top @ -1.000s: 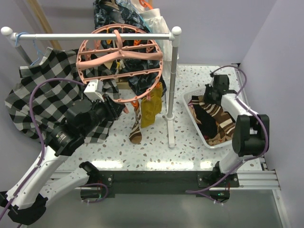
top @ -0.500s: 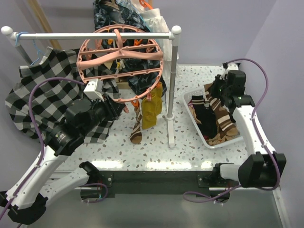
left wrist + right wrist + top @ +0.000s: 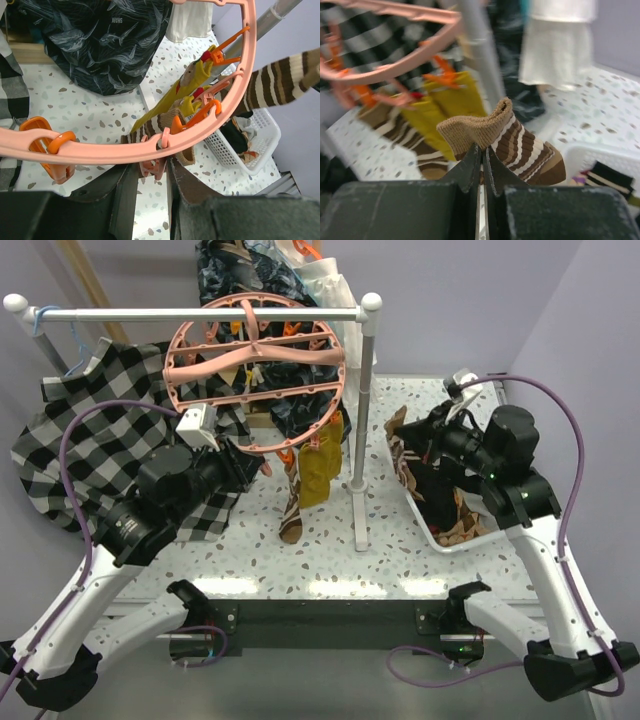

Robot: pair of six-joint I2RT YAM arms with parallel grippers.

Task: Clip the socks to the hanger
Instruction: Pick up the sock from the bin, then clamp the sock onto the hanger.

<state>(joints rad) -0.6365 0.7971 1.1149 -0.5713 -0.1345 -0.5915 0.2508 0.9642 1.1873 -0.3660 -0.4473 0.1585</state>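
The salmon-pink round hanger (image 3: 255, 370) hangs from the white rail, with two mustard socks (image 3: 315, 465) and a brown striped sock (image 3: 290, 510) clipped below its near rim. My left gripper (image 3: 258, 462) is under that rim. In the left wrist view it (image 3: 151, 170) is shut on a small pink clip (image 3: 152, 167) hanging from the ring (image 3: 200, 130). My right gripper (image 3: 481, 150) is shut on the cuff of a second brown striped sock (image 3: 520, 145). It holds that sock (image 3: 400, 440) in the air right of the rail post, above the basket's left edge.
A white basket (image 3: 455, 538) at the right holds more socks (image 3: 440, 495). The white rail (image 3: 200, 315) and its post (image 3: 360, 440) stand between the arms. A checkered shirt (image 3: 90, 430) hangs at the left and a dark patterned garment (image 3: 240, 280) behind the hanger.
My right arm has lifted the brown striped sock out of the basket and carried it left, toward the post and hanger. My left arm has stayed at the clip.
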